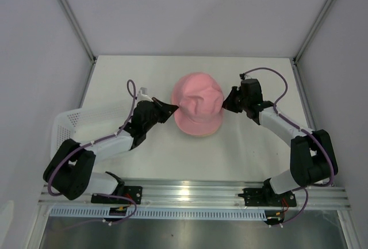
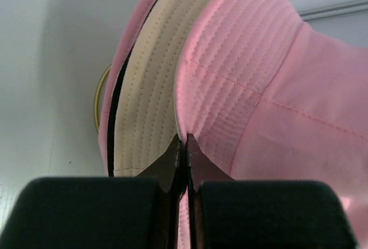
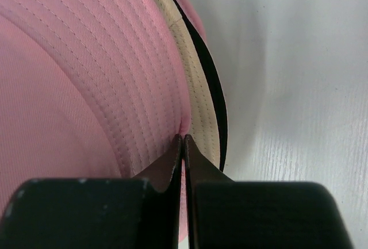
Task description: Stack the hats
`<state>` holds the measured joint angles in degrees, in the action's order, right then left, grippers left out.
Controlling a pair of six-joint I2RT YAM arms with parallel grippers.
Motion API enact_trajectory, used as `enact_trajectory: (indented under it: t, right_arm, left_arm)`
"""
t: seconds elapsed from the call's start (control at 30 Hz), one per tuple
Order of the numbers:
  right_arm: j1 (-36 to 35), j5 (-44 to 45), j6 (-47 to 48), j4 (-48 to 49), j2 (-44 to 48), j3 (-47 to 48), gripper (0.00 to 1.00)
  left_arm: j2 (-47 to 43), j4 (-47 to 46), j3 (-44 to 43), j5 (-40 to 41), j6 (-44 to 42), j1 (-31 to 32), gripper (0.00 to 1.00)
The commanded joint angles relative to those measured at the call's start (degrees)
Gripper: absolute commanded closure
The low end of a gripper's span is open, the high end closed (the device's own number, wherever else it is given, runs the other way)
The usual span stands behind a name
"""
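Observation:
A pink hat (image 1: 198, 104) lies crown up at mid-table, on top of a pile. My left gripper (image 1: 174, 108) is shut on its left brim and my right gripper (image 1: 227, 102) is shut on its right brim. In the left wrist view the jaws (image 2: 183, 140) pinch the pink hat (image 2: 276, 88); under it show a beige hat's brim (image 2: 146, 88), a thin black hat edge (image 2: 113, 122) and another pink brim (image 2: 104, 128). The right wrist view has the gripper (image 3: 183, 138) clamped on the pink hat (image 3: 69, 88), with the beige brim (image 3: 198, 99) and black brim (image 3: 214, 94) below.
A white plastic basket (image 1: 69, 119) stands at the table's left edge, under the left arm. A thin yellowish rim (image 2: 96, 102) peeks out beyond the pile. Grey walls close in the table at the back and sides.

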<state>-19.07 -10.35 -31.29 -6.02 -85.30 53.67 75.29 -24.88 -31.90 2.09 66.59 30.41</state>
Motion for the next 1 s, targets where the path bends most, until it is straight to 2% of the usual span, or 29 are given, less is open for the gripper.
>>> enact_trajectory:
  t: [0.0, 0.17, 0.47, 0.67, 0.73, 0.77, 0.8, 0.83, 0.9, 0.93, 0.97]
  right_arm:
    - [-0.62, -0.11, 0.7, -0.75, -1.45, -1.02, 1.0]
    - [-0.62, 0.33, 1.23, -0.66, -2.59, -0.94, 1.0]
    - [-0.62, 0.51, 1.84, -0.22, -3.56, -0.5, 1.0]
    - [-0.62, 0.24, 2.02, -0.04, -4.26, 0.21, 1.0]
    - [-0.53, -0.02, 2.81, -0.48, -3.39, 0.99, 1.0]
    - [-0.44, -0.11, 3.25, -0.57, -2.86, 1.35, 1.0]
    - [-0.53, -0.2, 4.38, -0.74, -2.16, 1.61, 0.96]
    - [-0.44, -0.37, 5.09, -1.53, -0.76, 2.05, 0.86]
    - [-0.44, -0.63, 7.02, -2.41, 0.91, 3.89, 0.77]
    - [-0.44, -0.72, 7.55, -3.2, 1.7, 4.51, 0.67]
    - [-0.44, -0.64, 8.17, -3.73, 3.19, 5.99, 0.62]
  left_arm:
    - [4.25, 6.07, -0.62, 3.89, 0.39, 0.17, 0.99]
    - [6.45, 8.09, 0.26, 5.12, -0.49, 0.08, 0.99]
    - [5.04, 12.57, 1.58, 8.37, -3.57, -1.76, 0.99]
    - [9.61, 14.69, -0.35, 7.85, -5.14, -2.03, 0.99]
    - [9.79, 14.16, -1.49, 6.19, -6.99, -2.03, 0.97]
    - [9.1, 14.07, -1.59, 5.65, -8.56, -2.03, 0.92]
    - [8.39, 13.9, -2.02, 5.21, -9.62, -2.03, 0.87]
    - [7.6, 13.72, -2.37, 4.34, -10.68, -2.03, 0.84]
    - [4.89, 15.91, -4.21, 4.68, -14.02, -2.03, 0.72]
    - [4.09, 16.96, -5.01, 5.2, -14.9, -2.03, 0.68]
    - [3.21, 19.76, -7.19, 6.51, -16.73, -2.03, 0.63]
